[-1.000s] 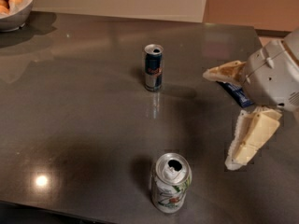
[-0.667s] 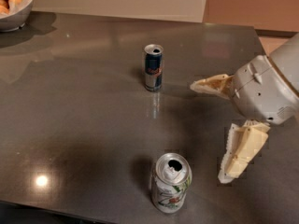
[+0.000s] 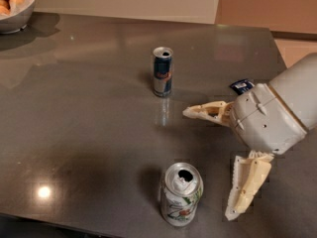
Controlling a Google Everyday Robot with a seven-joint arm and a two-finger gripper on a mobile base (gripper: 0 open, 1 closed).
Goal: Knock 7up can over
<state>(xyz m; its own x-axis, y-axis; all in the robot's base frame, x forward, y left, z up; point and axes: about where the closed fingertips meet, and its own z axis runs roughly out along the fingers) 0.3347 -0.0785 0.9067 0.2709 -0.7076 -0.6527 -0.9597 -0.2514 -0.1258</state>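
Observation:
The 7up can (image 3: 181, 195), stout and white with green leafy marks, a red spot and a silver top with an open hole, stands upright near the table's front edge. My gripper (image 3: 208, 163) is open, with one cream finger (image 3: 205, 111) pointing left and the other finger (image 3: 246, 186) pointing down to the right of the can. The gripper is to the right of the can and apart from it.
A slimmer blue-and-silver can (image 3: 162, 71) stands upright farther back on the dark grey table (image 3: 84, 123). A bowl of round orange-brown food (image 3: 15, 6) sits at the back left corner. A small blue packet (image 3: 241, 86) lies behind the gripper.
The gripper has moved left and toward the 7up can, and its fingers have stayed wide open. Both cans stand where they were.

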